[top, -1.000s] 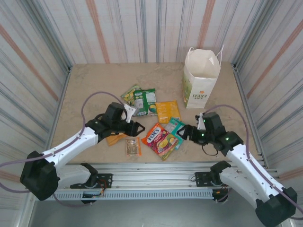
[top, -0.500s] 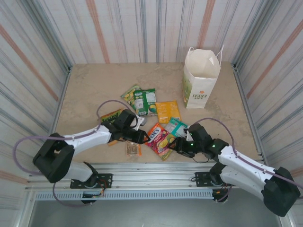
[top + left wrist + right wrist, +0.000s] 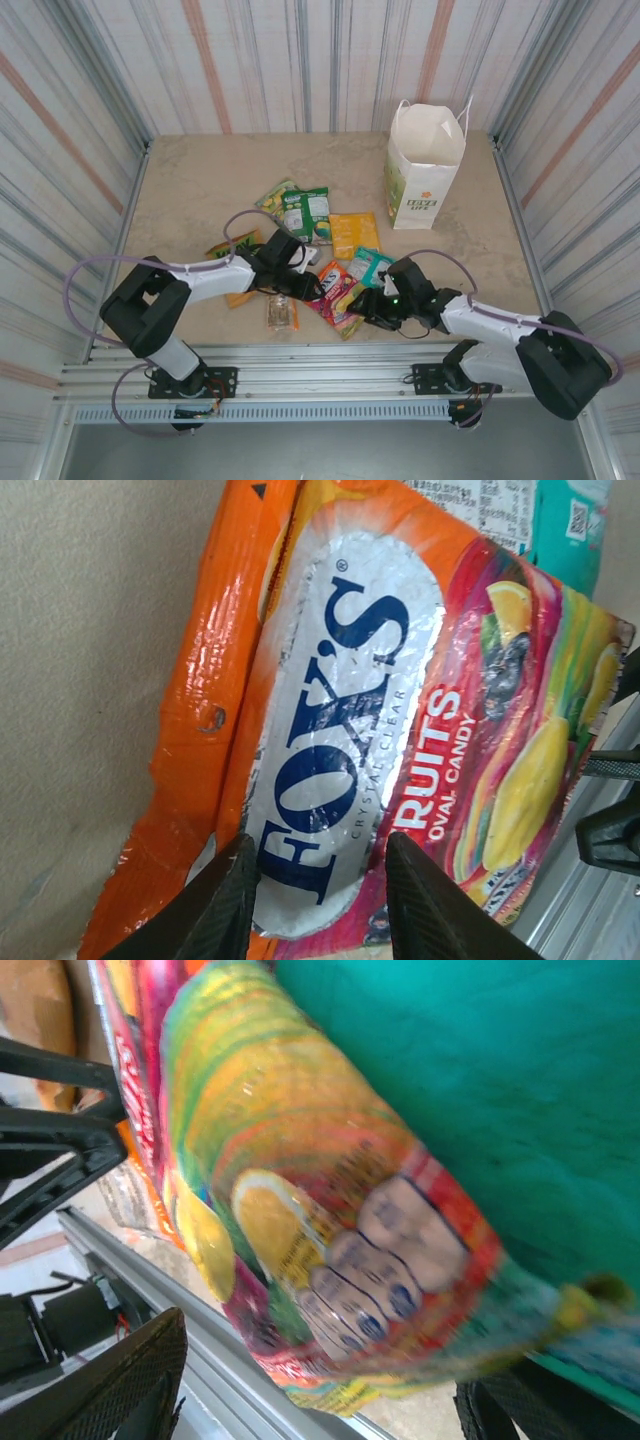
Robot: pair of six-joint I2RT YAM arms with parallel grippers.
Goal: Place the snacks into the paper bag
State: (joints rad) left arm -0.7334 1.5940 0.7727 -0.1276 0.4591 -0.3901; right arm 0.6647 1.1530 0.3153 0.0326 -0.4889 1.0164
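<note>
The red multicoloured crinkly foil snack packet [image 3: 400,730] lies on the beige tabletop [image 3: 200,190], well apart from the white upright paper bag [image 3: 425,170]. The left claw [image 3: 325,900] has just closed, part-open, on its lettered face; the right claw [image 3: 330,1400] is still closing on its bulging opposite edge.

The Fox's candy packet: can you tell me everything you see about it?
The Fox's candy packet is a flat, shiny, crinkly bag, red and orange, with a silver oval that says FOX'S in blue, the words "Fruits Oval Candy" and fruit pictures. It lies near the front of the table, against a teal packet. The left pincer and right pincer sit at opposite ends. The end by the right pincer bulges. That pincer is not squeezing it yet.
</note>
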